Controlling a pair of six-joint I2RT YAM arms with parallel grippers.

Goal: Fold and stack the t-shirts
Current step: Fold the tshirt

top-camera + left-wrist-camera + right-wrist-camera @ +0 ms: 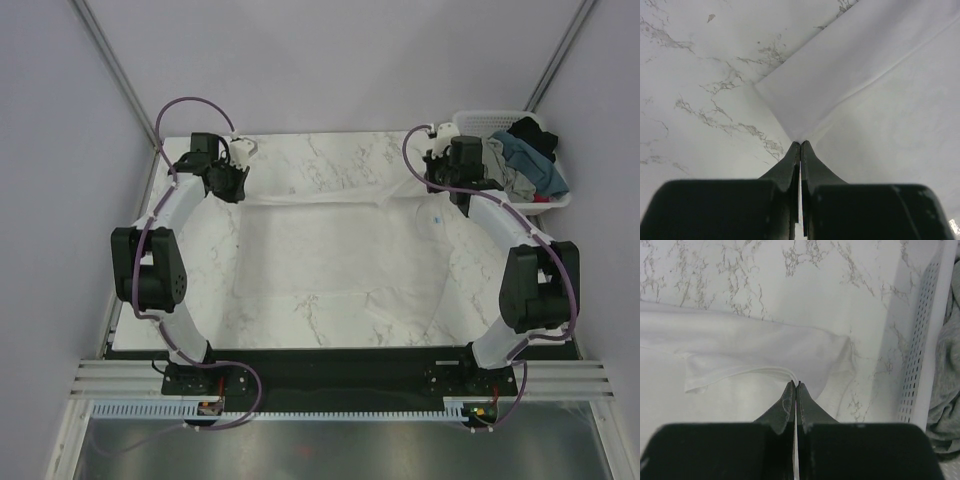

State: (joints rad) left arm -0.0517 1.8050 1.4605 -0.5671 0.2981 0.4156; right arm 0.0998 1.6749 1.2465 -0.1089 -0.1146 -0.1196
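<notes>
A large white t-shirt [335,255] lies spread over the marble table, its far edge stretched between my two grippers. My left gripper [228,180] is shut on the shirt's far left corner [801,143]; white cloth [850,75] fans out from its tips. My right gripper [447,178] is shut on the shirt's far right edge [796,384], where a folded hem [755,371] runs into the tips. Grey, teal-blue and black shirts [525,155] lie heaped in the basket.
A white plastic lattice basket [555,200] stands at the table's far right corner, close beside my right gripper; its wall [922,340] shows in the right wrist view. The marble table [215,310] ends at a black strip along the near edge.
</notes>
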